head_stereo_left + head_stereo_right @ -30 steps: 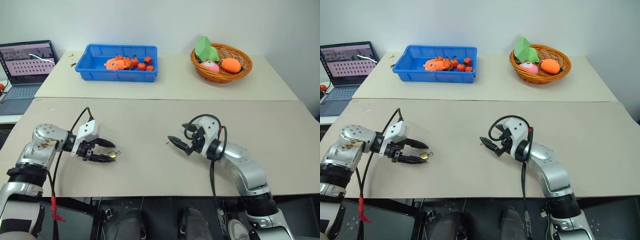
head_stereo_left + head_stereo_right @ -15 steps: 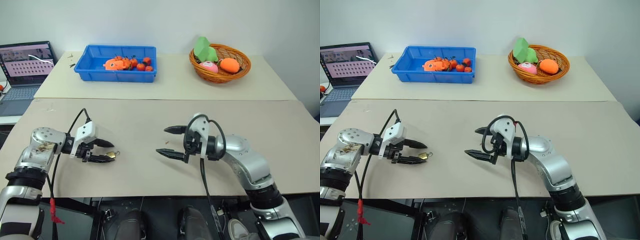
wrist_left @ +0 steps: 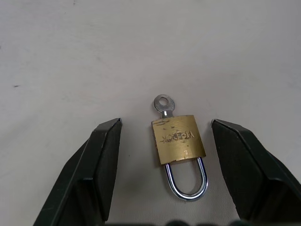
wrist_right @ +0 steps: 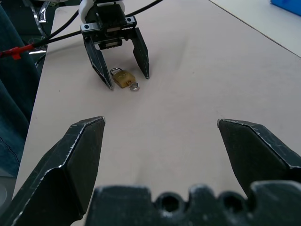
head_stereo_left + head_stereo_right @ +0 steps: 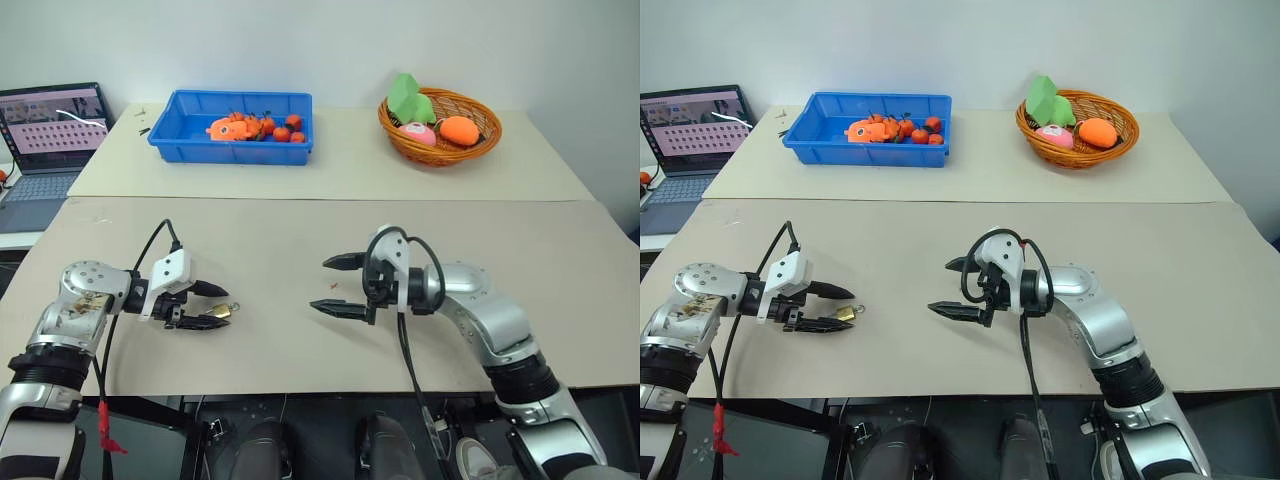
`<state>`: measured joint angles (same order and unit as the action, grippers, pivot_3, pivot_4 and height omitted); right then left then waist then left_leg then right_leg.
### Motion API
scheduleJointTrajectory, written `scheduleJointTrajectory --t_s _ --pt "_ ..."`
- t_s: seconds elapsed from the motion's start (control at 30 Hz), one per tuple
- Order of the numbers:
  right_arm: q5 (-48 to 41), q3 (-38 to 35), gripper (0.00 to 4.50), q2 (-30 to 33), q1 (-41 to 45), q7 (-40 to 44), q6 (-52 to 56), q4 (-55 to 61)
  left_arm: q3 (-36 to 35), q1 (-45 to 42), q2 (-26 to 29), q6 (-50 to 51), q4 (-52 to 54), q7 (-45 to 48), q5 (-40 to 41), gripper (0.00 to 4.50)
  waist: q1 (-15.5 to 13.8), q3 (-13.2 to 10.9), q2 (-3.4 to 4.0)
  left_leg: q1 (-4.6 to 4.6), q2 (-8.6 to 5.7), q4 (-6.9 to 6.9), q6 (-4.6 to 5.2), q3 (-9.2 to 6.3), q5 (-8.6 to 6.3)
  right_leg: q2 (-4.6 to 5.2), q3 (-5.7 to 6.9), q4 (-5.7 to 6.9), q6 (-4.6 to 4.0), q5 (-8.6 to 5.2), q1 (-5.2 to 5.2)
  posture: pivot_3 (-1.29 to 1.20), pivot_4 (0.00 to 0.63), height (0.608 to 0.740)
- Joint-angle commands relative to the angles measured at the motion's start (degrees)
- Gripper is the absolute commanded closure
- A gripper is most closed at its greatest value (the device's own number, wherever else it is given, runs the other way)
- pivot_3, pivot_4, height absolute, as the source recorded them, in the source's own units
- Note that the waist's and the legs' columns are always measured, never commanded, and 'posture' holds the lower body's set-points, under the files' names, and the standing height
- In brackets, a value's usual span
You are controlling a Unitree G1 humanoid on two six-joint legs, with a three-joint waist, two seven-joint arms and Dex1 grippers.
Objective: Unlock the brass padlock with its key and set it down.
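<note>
1. Brass padlock [image 3: 178, 145], key [image 3: 163, 104] inserted, lies flat on the table [image 5: 300, 240] at near left.
2. Left gripper [image 5: 222, 302] open, straddling it, fingers [image 3: 101, 160] clear of it.
3. Right gripper [image 5: 333, 285] wide open, empty, well apart to the right.

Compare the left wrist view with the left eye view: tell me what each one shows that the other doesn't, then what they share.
Left wrist view alone: the padlock's stamped lettering, its silvery shackle seated in the body, and the key sticking out of the opposite end.

Left eye view alone: the right claw, open, off the table and aimed at the padlock; a blue bin, a basket and a laptop farther back.

Shared: the open left claw straddling the padlock, which lies flat on the table with neither finger touching it.
</note>
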<state>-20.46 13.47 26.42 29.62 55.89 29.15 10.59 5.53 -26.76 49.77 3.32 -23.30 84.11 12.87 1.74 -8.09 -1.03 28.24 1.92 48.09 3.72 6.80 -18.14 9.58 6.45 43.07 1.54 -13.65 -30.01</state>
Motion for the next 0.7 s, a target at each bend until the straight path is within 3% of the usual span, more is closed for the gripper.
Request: scheduleJointTrajectory --t_s 0.03,0.1,0.13,0.33,0.7 --pt "0.2 -0.2 0.0 -0.3 1.3 0.2 -1.9 0.6 1.7 1.5 -0.2 -0.2 -0.8 0.2 -2.3 1.29 0.0 0.0 0.0 0.0 0.0 0.0 0.0 0.0 0.0 0.0 0.0 0.0 0.0 0.0 0.0 0.0 0.15 0.664" --pt "0.4 -0.3 0.0 -0.5 1.4 0.1 -2.1 0.3 1.8 1.4 -0.3 -0.2 -1.0 0.2 -2.3 1.29 0.0 0.0 0.0 0.0 0.0 0.0 0.0 0.0 0.0 0.0 0.0 0.0 0.0 0.0 0.0 0.0 0.15 0.664" --pt "0.5 -0.3 0.0 -0.6 1.5 0.0 -2.2 0.2 1.8 1.3 -0.3 -0.1 -1.1 0.2 -2.3 1.8 0.0 0.0 0.0 0.0 0.0 0.0 0.0 0.0 0.0 0.0 0.0 0.01 0.0 0.0 0.0 0.0 0.15 0.664" --pt "1.1 -0.5 0.0 -0.7 1.6 -0.3 -2.5 -0.2 1.8 1.0 -0.4 0.0 -1.4 0.0 -2.1 3.59 0.0 0.0 0.0 0.0 0.0 -0.02 -0.01 0.01 0.0 0.0 0.0 -0.01 0.0 0.0 0.0 0.0 0.15 0.664" --pt "2.7 -0.4 0.0 -1.3 2.0 -1.7 -3.1 -0.9 1.6 -0.2 -0.8 0.2 -0.7 -0.4 -2.0 3.67 -0.2 0.0 0.0 0.0 0.0 -0.02 -0.01 0.01 0.0 0.01 0.0 -0.01 0.0 0.0 0.0 0.0 0.15 0.664"
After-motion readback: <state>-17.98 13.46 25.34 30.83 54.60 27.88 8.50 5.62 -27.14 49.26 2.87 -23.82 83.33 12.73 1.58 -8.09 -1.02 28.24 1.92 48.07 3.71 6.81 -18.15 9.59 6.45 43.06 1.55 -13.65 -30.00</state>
